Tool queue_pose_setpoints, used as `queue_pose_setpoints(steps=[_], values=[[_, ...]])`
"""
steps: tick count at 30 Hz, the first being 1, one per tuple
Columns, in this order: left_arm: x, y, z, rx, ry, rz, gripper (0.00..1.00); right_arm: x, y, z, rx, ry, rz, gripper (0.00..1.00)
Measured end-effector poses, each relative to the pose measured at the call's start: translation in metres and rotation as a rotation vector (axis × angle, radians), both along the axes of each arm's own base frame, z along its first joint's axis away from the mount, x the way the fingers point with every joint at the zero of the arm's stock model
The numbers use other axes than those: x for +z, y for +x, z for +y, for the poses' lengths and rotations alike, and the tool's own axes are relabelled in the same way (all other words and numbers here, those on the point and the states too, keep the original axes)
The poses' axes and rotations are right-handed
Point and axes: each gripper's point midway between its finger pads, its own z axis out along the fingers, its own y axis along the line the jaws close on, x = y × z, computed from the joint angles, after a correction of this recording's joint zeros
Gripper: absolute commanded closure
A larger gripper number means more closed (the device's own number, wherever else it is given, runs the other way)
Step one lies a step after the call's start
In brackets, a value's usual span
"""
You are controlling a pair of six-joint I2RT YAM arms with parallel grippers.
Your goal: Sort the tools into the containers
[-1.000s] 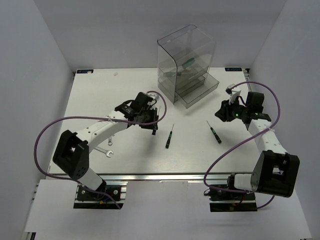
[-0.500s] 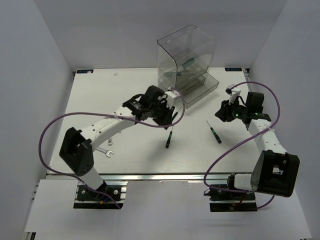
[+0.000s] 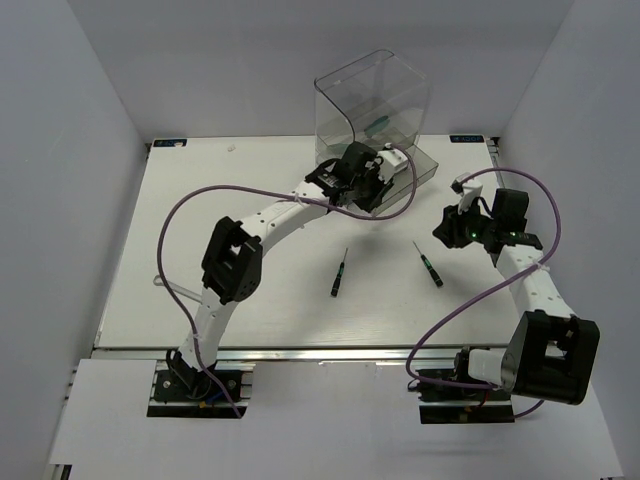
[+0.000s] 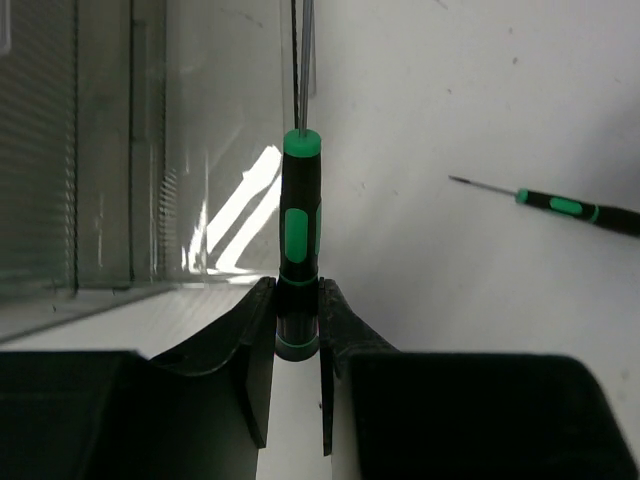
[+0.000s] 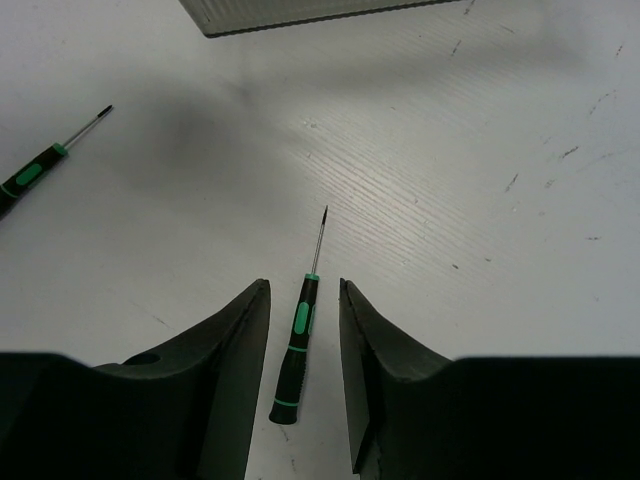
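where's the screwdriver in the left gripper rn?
Left wrist view: the screwdriver is clamped by its handle end in the left gripper, shaft toward the drawer unit. Top view: at the unit's front, far centre of the table.

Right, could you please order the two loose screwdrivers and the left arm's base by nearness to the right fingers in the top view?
1. Right-hand screwdriver, on the table's right.
2. Centre screwdriver, mid-table.
3. Left arm's base, at the near-left edge.
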Motion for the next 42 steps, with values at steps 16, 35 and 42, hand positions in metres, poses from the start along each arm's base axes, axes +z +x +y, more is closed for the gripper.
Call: queue_pose_setpoints(steps=[16, 35, 42], values=[[0.018, 0.059, -0.019, 0.119, 0.016, -0.248, 0.57, -0.022, -0.013, -0.004, -0.009, -0.031, 0.037, 0.40], [0.046, 0.035, -0.003, 0.217, -0.085, -0.149, 0.67, -0.089, -0.049, -0.010, 0.008, -0.256, 0.250, 0.38], [0.109, -0.051, 0.075, 0.302, -0.196, -0.071, 0.15, -0.126, -0.074, 0.002, 0.040, -0.359, 0.359, 0.46]])
